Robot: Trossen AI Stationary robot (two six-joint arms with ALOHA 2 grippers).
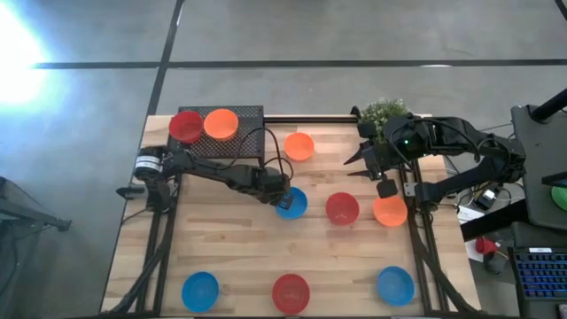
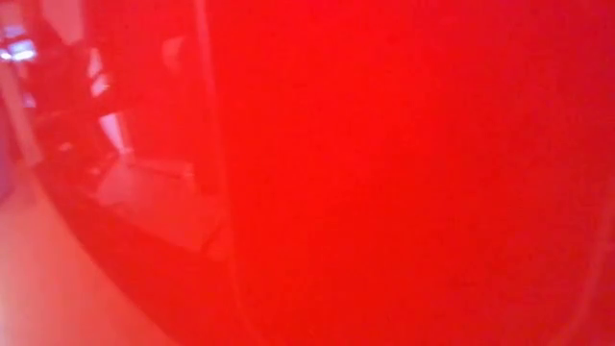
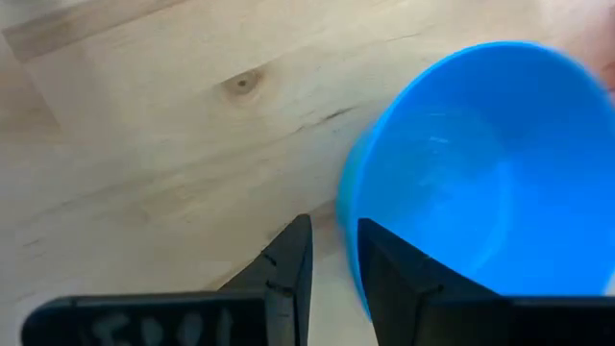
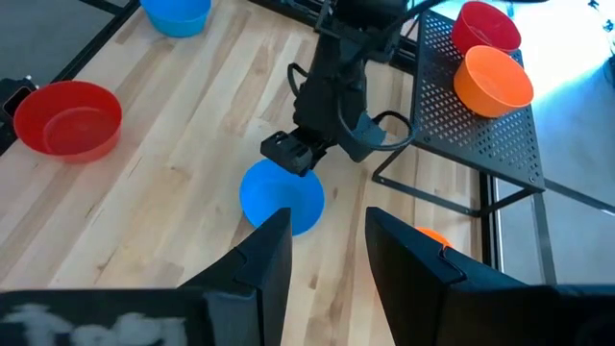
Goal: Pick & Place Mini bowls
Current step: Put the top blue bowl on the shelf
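Several mini bowls in red, orange and blue show in the high view. My left gripper is at mid-table, part open at a blue bowl. A red bowl and an orange bowl sit to its right, and another orange bowl sits farther back. A red bowl and an orange bowl rest on a black rack. My right gripper hovers open near the plant, holding nothing. My left gripper straddles the blue bowl's rim on the side toward the table's left. One finger is outside the wall and one finger is inside. The fingers come slanting down from the left. The bowl is on the table.
A blue bowl, a red bowl and a blue bowl line the near edge. A green potted plant stands at the far right. A red bowl fills the low view. Bare wood lies between the rows.
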